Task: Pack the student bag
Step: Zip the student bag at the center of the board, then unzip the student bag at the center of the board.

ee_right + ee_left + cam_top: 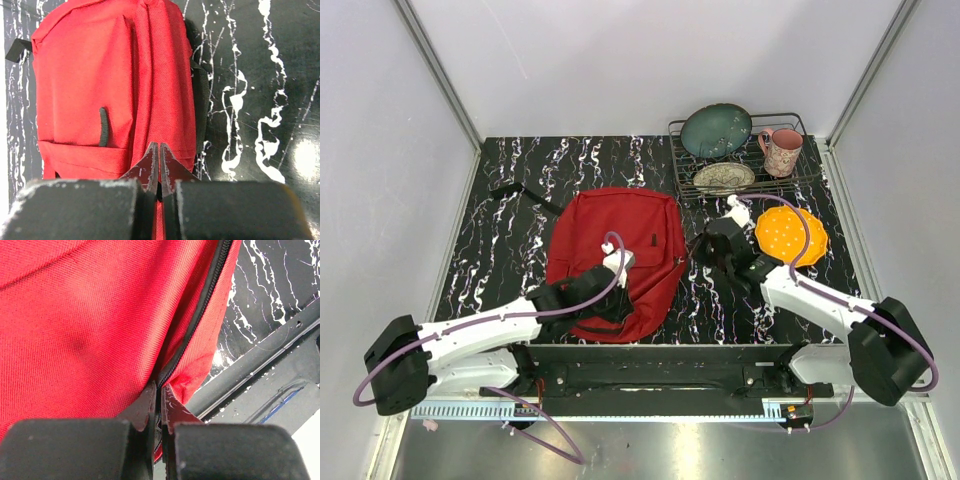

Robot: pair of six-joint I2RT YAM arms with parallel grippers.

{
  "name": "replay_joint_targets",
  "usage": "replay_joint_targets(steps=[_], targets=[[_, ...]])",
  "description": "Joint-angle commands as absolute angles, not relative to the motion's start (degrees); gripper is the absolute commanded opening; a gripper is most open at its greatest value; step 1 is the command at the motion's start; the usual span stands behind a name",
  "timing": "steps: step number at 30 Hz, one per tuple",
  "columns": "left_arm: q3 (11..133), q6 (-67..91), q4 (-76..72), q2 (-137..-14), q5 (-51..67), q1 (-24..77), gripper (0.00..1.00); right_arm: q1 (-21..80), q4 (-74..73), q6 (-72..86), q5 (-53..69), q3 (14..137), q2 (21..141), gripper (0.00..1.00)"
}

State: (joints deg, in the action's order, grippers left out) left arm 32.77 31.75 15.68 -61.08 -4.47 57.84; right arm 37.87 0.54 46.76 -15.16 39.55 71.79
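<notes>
Red fabric backpack (610, 235) lies flat mid-table on the black white-veined tabletop (500, 260), with its near end close to the front rail. One black strap (520, 193) trails off to the back left.

Back right: one wire rack (790, 118) holding one teal bowl (716, 130), one patterned plate (724, 177) and one pink mug (781, 151). One orange dotted plate (790, 233) sits just right of the bag.

Left gripper (160, 390): fingers pressed to a slit on the zip line; cannot tell if it pinches. Right gripper (159, 147): tips together over the bag's right side.

Walls close in on three sides.
</notes>
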Motion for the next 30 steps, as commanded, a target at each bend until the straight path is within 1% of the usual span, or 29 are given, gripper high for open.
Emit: replay_joint_targets(steps=[1,4,5,6,7,8,10,11,12,14,15,17,18,21,25,30], targets=[[30.6,32.8,24.3,-58.5,-6.3,58.1,0.0,35.2,4.9,45.0,-19.6,44.6,71.5,0.0],[31.9,31.0,23.1,-58.1,-5.5,58.1,0.0,35.2,5.1,45.7,-17.0,43.6,71.5,0.01],[32.4,30.7,23.1,-58.2,-5.3,58.1,0.13,35.2,5.3,46.1,-16.1,43.3,71.6,0.03],[33.6,30.3,23.2,-58.4,-5.0,58.1,0.3,35.2,5.2,46.8,-14.5,43.0,71.7,0.05],[34.3,29.9,23.2,-58.6,-4.6,58.1,0.43,35.2,5.7,47.5,-13.7,41.8,71.8,0.08],[35.1,29.8,23.7,-58.5,-4.2,58.1,0.61,35.2,6.2,48.7,-12.4,41.2,72.0,0.25],[37.4,29.5,24.3,-58.2,-4.3,58.1,0.68,35.2,6.3,49.7,-9.2,39.6,72.6,0.39],[38.3,29.4,25.1,-57.8,-4.7,58.1,0.73,35.2,5.9,51.2,-8.6,39.2,72.7,0.49],[39.8,28.9,25.7,-57.6,-5.3,58.1,0.75,35.2,5.3,51.9,-8.4,38.7,72.4,0.55],[41.0,28.6,27.3,-55.7,-8.0,58.1,0.8,35.2,4.2,53.5,-8.4,36.7,71.5,0.62],[42.2,28.3,27.9,-55.0,-9.0,58.1,0.84,35.2,3.7,54.0,-9.1,36.2,69.8,0.69],[43.0,28.3,29.5,-52.8,-13.0,58.1,0.89,35.2,2.0,54.9,-9.9,34.9,67.9,0.73],[43.6,28.4,29.9,-52.2,-14.3,58.0,0.93,35.1,1.6,55.2,-10.6,34.5,66.0,0.76],[44.7,27.6,30.1,-50.5,-17.7,57.8,0.99,35.2,0.3,56.4,-11.2,33.8,63.3,0.79],[48.0,26.4,31.0,-53.3,-20.4,57.0,0.99,35.2,-1.5,58.1,-10.3,34.8,63.2,0.85],[55.2,22.9,31.0,-62.4,-18.5,54.9,0.99,35.2,-1.1,61.4,-8.6,35.4,66.5,0.86]])
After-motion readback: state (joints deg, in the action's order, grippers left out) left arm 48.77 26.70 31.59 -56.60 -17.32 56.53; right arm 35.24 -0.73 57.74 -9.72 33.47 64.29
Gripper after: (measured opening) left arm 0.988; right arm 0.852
